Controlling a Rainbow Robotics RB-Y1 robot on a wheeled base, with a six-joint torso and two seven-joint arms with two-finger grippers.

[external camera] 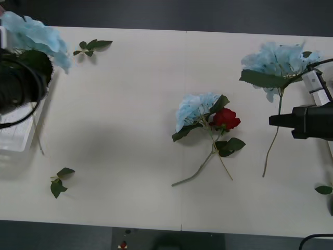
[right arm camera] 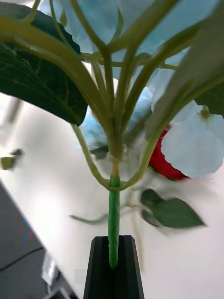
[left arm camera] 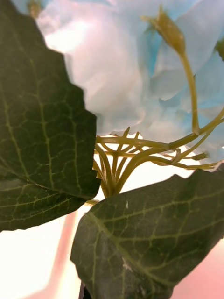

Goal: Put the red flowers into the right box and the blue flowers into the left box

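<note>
1. Beside the red rose (external camera: 226, 118) at mid-desk (external camera: 130, 130) lies a blue hydrangea (external camera: 195, 108), touching it.
2. Right of the rose, the right gripper (right arm camera: 113, 252) has its black fingers (right arm camera: 128, 268) closed on another hydrangea's stem (right arm camera: 113, 224).
3. Far left of the rose, the left gripper (external camera: 15, 86) carries a third hydrangea (external camera: 36, 36) over the white basket (external camera: 18, 133); I cannot tell its finger state.

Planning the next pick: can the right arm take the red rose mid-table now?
Probably not yet: the right gripper is shut on a blue flower stem. The red rose lies exposed, beside another blue flower.
</note>
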